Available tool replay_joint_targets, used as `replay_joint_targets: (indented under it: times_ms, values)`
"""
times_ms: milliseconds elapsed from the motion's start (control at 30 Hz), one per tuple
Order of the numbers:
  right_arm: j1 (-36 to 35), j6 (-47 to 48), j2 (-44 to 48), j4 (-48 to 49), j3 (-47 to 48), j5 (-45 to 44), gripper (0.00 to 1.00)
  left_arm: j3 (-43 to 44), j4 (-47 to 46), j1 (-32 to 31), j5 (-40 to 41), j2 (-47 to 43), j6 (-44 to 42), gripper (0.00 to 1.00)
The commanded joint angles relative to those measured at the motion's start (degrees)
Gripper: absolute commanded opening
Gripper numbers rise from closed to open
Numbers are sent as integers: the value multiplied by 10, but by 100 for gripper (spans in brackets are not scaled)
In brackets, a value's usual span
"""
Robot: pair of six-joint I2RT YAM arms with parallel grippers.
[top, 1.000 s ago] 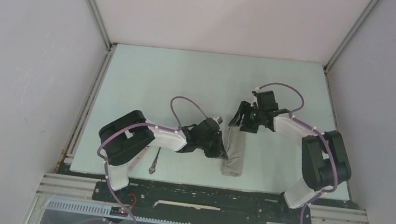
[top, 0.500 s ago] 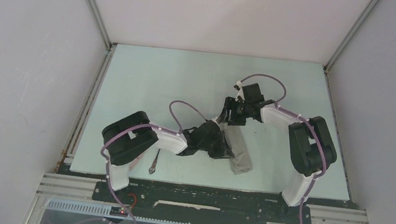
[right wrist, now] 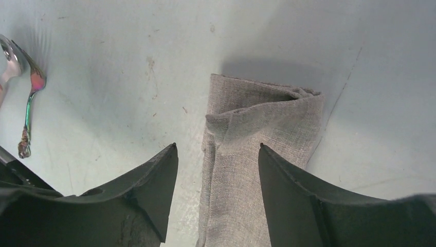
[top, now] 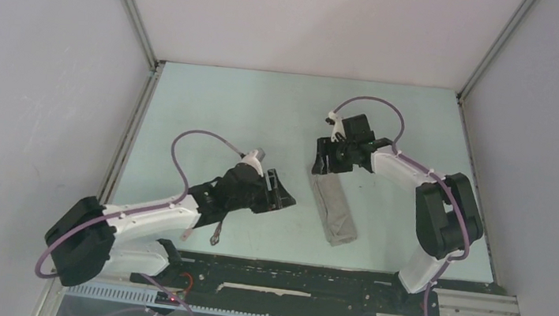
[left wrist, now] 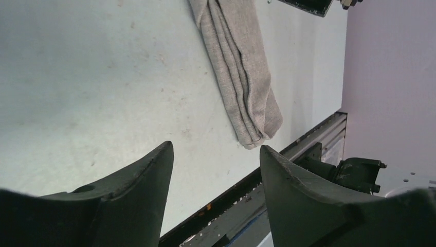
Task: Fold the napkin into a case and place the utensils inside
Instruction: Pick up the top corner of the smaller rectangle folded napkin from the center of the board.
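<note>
The napkin (top: 334, 210) lies folded into a narrow grey case, slanting from mid-table toward the near edge; it also shows as the napkin (left wrist: 241, 77) and the napkin (right wrist: 257, 154). My left gripper (top: 284, 194) stands open to its left, apart from the cloth, and in the left wrist view the left gripper (left wrist: 216, 146) has nothing between its fingers. My right gripper (top: 322, 159) hovers open over the case's far end; the right gripper (right wrist: 218, 146) has cloth beneath the gap, not pinched. The utensils, a fork (right wrist: 28, 110) and a spoon (right wrist: 6, 56), lie to the left, partly under my left arm (top: 167, 213).
A black rail (top: 287, 270) runs along the table's near edge. Grey enclosure walls stand on the left, right and back. The right arm's base (left wrist: 355, 172) sits just past the case's near end.
My left gripper has opened, let go of the napkin and drawn back to the left. The case's near end has swung right. My right gripper moved left over the case's far end.
</note>
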State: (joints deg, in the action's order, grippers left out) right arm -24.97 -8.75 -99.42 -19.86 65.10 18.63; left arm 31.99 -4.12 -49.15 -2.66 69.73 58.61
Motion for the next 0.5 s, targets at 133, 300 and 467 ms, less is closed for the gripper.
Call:
replay_joint_targets:
  times_ms: [133, 300, 467]
  values:
    - [-24, 48, -7, 44, 9, -39, 66, -32, 74, 24, 55, -71, -43, 67]
    - [-46, 57, -18, 35, 13, -93, 58, -35, 72, 28, 52, -71, -44, 67]
    - [-57, 53, -25, 33, 13, -108, 42, -35, 68, 29, 52, -69, -46, 67]
